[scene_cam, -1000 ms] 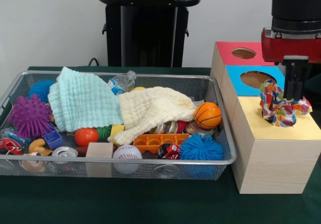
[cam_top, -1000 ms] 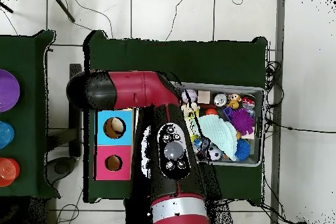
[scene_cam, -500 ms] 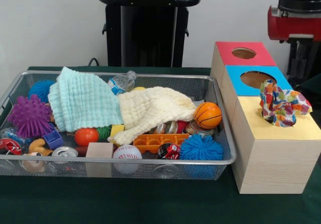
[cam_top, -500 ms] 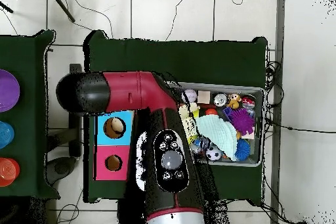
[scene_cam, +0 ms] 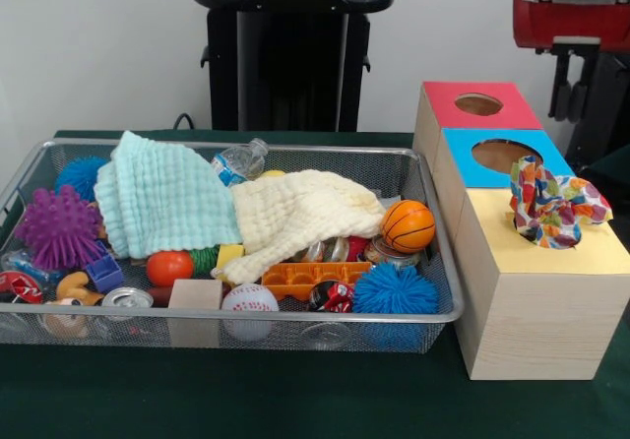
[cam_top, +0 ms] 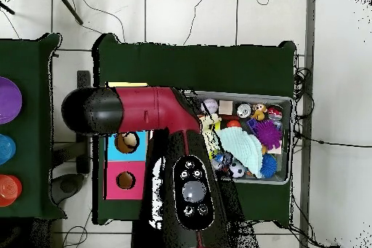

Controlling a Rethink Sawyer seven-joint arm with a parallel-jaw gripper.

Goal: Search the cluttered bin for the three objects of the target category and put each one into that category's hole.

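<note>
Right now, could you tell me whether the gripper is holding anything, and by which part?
Nothing is held. The gripper hangs empty above the boxes, and the colourful cloth sits apart from it on the yellow box.

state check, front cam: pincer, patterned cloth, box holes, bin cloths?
pincer: raised above the box, holding nothing; open or shut unclear
patterned cloth: bunched on the yellow top, partly sticking up, not fully in
red hole: open, nothing visible inside
blue hole: open
green cloth: draped over toys in bin
yellow cloth: draped over toys
</note>
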